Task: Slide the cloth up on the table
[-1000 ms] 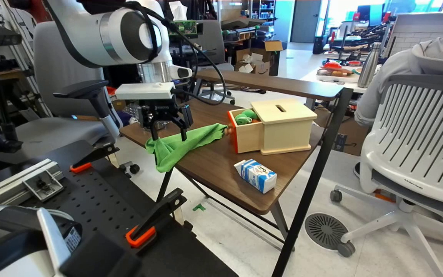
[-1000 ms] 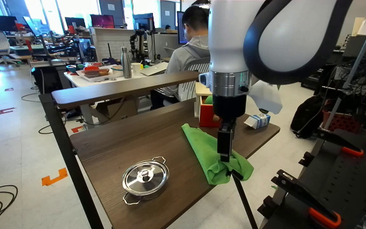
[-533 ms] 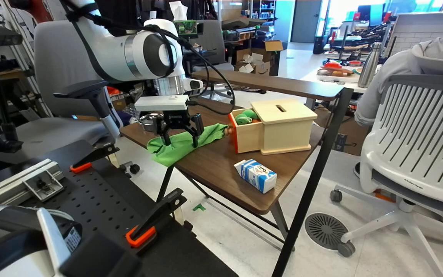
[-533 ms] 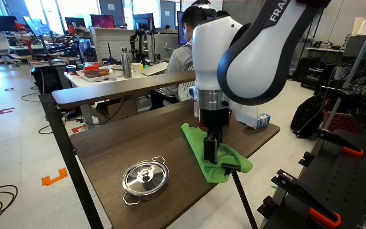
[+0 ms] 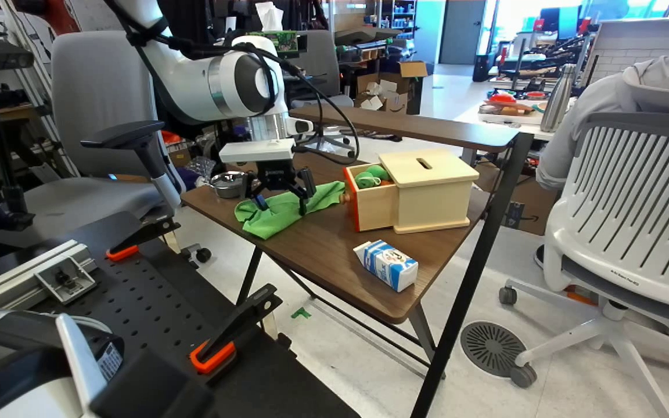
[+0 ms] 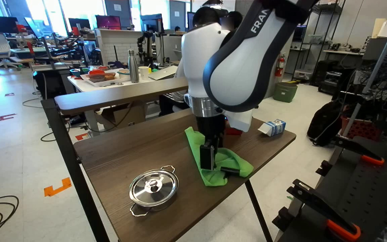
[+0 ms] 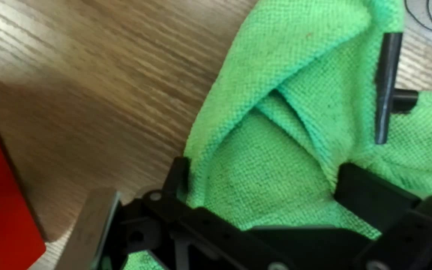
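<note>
A rumpled green cloth (image 5: 279,217) lies on a brown wooden worktop (image 5: 323,252), close to its edge, beneath the gripper (image 5: 281,207) of a white robot arm (image 5: 238,84). The black fingers (image 7: 375,197) point down at it, spread well apart, with folds of cloth filling the gap between them. In the wrist view, one finger stands at the cloth's side edge and the other meets a puckered fold. A small black T-shaped piece (image 7: 386,88) shows against the cloth just beyond them; what it is cannot be told.

In an exterior view, the cloth's narrow end reaches near the red-fronted drawer (image 5: 378,208) of a pale wooden box (image 5: 434,200). The drawer stands partly out, with green balls (image 5: 367,179) inside. A blue and white carton (image 5: 389,264) lies on its side near a corner of the worktop, well apart from the cloth. A lidded silver pot (image 6: 154,193) with two looped handles stands across the cloth from the box; both exterior views show it.

A narrow raised shelf (image 5: 404,123) runs along one side of the worktop. Nearby, a person (image 5: 662,84) in a grey hooded top sits facing away on a white slatted chair (image 5: 625,217). A black perforated bench (image 5: 151,316) stands beside the worktop, carrying clamps (image 5: 236,326) with orange parts.
</note>
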Robot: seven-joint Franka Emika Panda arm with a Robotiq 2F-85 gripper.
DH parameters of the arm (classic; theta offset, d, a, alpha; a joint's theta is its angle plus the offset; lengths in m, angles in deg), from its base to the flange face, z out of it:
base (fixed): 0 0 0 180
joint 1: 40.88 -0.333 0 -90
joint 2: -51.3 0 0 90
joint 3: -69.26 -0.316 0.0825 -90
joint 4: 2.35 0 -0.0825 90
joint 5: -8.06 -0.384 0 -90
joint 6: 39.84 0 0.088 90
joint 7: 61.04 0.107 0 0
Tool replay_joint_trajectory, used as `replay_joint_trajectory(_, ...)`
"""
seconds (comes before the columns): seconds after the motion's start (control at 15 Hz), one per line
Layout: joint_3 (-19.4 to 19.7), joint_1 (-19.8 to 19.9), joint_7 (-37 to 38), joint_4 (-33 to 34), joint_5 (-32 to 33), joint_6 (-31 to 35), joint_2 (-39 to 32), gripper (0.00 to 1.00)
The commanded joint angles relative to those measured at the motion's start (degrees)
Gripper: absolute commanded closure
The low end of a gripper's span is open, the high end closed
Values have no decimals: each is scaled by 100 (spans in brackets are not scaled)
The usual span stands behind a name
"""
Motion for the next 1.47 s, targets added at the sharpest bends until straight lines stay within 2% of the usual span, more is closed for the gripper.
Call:
replay_joint_trajectory(0.0, -17, -60, -35, 889, 84, -330, -551, 0)
replay_joint_trajectory(0.53, -55, -178, -48, 2545, 51, -839, -1373, 0)
replay_joint_trajectory(0.93, -125, -269, -118, 3536, -21, -1167, -1861, 0)
replay_joint_trajectory(1.27, -166, -271, -161, 3945, -38, -1296, -1969, 0)
replay_joint_trajectory(1.4, -180, -257, -178, 3870, -36, -1211, -1856, 0)
